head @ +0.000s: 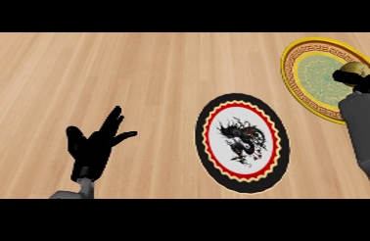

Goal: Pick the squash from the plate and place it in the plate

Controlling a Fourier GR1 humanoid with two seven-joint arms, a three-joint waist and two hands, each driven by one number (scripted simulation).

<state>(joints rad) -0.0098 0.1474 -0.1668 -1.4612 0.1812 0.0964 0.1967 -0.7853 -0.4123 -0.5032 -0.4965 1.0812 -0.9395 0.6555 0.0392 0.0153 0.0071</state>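
Observation:
A yellow plate [311,71] with a green centre lies at the far right of the wooden counter. Over its right side my right hand [352,79] is curled round a pale yellow-tan squash [355,67], of which only the top shows above the black fingers. A second plate [242,142], black-rimmed with a red ring and a dragon figure on white, lies in the middle, left of and nearer than the yellow one; nothing is on it. My left hand [95,142] rests open at the lower left, fingers up, far from both plates.
The wooden counter [108,73] stretches bare to the left and back. My right forearm [358,127] crosses the right edge to the right of the black-rimmed plate.

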